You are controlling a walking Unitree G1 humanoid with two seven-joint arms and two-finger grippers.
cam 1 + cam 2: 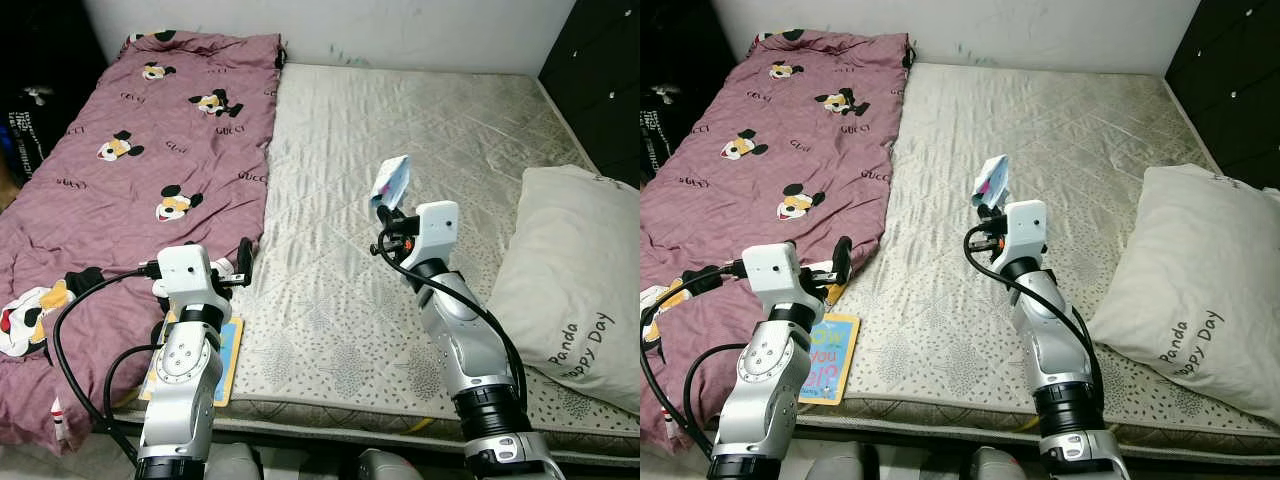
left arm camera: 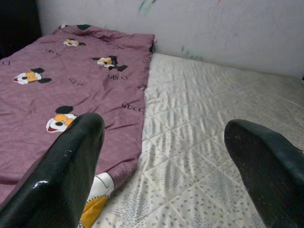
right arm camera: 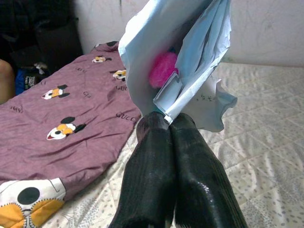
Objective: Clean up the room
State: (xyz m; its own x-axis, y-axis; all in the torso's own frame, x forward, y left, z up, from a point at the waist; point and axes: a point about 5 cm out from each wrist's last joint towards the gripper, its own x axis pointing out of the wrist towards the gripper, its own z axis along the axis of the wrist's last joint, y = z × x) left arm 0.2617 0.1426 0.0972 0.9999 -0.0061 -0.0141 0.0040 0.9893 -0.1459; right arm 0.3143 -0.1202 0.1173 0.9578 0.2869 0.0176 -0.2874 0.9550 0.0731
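Observation:
My right gripper (image 1: 388,210) is raised over the middle of the bare mattress (image 1: 440,140), shut on a crumpled pale-blue paper wrapper (image 1: 391,181) with pink print. Seen from the right wrist, the wrapper (image 3: 178,61) stands up from the closed fingertips (image 3: 164,128). My left gripper (image 1: 244,262) is open above the mattress's front left part, next to the edge of the purple cartoon-mouse blanket (image 1: 130,150). A colourful children's book (image 1: 826,357) lies flat under the left arm near the bed's front edge.
A white pillow (image 1: 575,275) with black lettering rests on the right side of the mattress. A dark dresser (image 1: 600,70) stands at the right, and dark clutter (image 1: 25,110) sits at the left beyond the blanket. The white wall (image 1: 400,25) runs behind the bed.

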